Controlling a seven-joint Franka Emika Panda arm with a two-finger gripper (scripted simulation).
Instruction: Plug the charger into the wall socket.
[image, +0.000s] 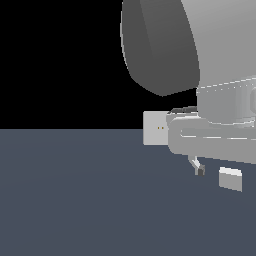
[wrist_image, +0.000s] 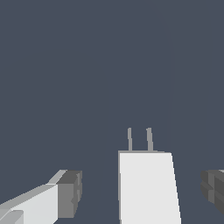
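Two finger pads (wrist_image: 70, 193) frame the charger (wrist_image: 148, 186) in the wrist view, one on each side with bare tabletop (wrist_image: 87, 78) showing between each pad and the block, so the gripper (wrist_image: 142, 192) is spread wide and holds nothing. Charger lies flat on the tabletop, two thin prongs (wrist_image: 140, 139) pointing away from the wrist camera; the straddling pose looks chosen so that closing would catch the block's two long sides and leave the prongs free for insertion. Exterior view: charger (image: 230, 179) sits low near that view's right edge, one fingertip (image: 200, 170) just beside it and slightly above, not touching. Farther back, the wall socket (image: 155, 128) stands upright at the tabletop's far edge, two small yellowish dots at its centre, its right part hidden behind the arm (image: 215, 135). Judgement: pre-grasp stage; descent and closing not yet done.
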